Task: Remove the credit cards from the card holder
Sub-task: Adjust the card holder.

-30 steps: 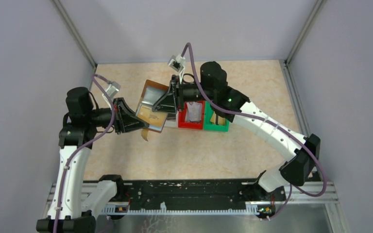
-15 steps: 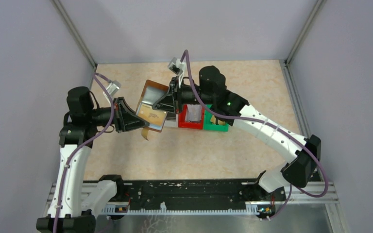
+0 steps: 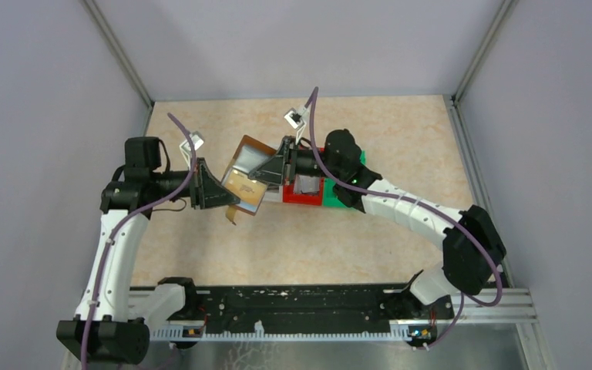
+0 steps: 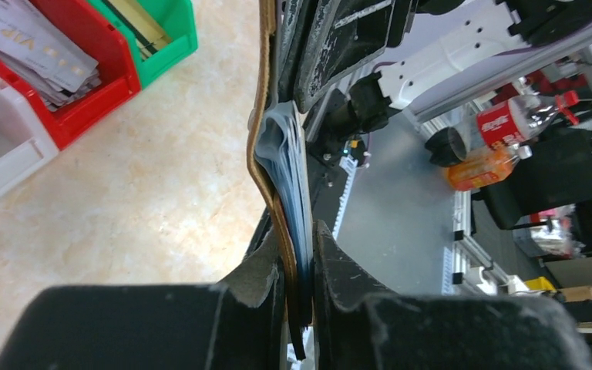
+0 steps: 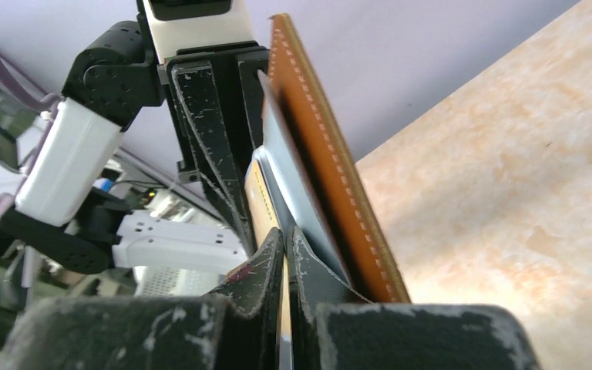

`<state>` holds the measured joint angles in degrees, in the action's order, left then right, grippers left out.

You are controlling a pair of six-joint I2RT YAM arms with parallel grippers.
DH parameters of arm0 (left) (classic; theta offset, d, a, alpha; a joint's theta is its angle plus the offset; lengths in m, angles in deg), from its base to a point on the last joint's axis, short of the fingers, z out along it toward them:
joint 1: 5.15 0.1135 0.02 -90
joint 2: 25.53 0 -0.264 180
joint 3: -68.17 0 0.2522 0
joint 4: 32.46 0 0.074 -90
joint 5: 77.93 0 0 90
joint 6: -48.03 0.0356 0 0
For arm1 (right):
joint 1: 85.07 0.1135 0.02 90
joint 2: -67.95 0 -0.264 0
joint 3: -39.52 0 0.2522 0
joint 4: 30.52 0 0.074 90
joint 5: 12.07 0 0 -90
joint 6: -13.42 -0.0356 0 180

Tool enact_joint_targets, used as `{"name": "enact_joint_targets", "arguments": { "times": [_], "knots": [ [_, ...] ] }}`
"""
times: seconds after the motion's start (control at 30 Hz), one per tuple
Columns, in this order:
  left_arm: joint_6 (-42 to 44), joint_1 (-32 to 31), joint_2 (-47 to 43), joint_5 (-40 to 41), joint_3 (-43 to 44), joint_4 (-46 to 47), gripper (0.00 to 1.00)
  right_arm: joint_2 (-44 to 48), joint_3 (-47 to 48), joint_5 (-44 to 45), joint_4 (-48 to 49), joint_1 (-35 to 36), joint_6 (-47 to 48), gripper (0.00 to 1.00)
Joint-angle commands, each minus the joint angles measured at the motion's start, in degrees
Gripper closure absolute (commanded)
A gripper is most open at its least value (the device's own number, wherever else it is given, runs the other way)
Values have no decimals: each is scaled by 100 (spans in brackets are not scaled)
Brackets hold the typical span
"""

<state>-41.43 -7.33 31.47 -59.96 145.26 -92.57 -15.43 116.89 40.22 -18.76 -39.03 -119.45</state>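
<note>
Right hand [image 5: 285, 236] has closed on gold card [image 5: 260, 202]; brown card holder [image 5: 317, 131] open.

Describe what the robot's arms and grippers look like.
The left arm and right arm have white links, black joints and a purple cable each. The left gripper and right gripper have scuffed black wedge-shaped fingers.

The left arm [image 3: 112, 258] and the right arm [image 3: 416, 210] share one build: smooth white plastic link shells joined by bulky black motor housings, and the right arm shows a small green light [image 3: 349, 182] on one housing. A thin purple cable [image 3: 308, 116] loops loosely along each arm, past a small white-and-grey camera block [image 3: 297, 118] at the wrist. The black wedge-shaped fingers [image 4: 343, 289] are matte, with pale scuffs and scratches along their edges.
</note>
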Motion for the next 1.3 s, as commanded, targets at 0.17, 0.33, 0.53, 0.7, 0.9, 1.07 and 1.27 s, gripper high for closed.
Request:
{"name": "enact_joint_targets", "arguments": {
  "times": [0.17,0.33,0.53,0.7,0.9,1.07,1.27],
  "knots": [
    [1110,15,66,657,393,-432,92,-1,-422,-754,1420,7,-1206,100],
    [1153,15,474,990,671,-879,92,-31,-634,-848,1602,1,-1252,79],
    [980,15,455,899,757,-903,94,41,-824,-585,1603,2,-1034,62],
    [748,15,308,697,695,-771,100,106,-905,-292,1462,11,-791,59],
    [841,15,112,289,370,-543,100,155,-865,-5,1580,86,-749,78],
    [936,15,134,207,417,-569,100,89,-646,167,1149,391,-309,80],
    [1214,15,40,90,453,-715,100,151,-584,172,1019,534,-145,93]
  ]
}}
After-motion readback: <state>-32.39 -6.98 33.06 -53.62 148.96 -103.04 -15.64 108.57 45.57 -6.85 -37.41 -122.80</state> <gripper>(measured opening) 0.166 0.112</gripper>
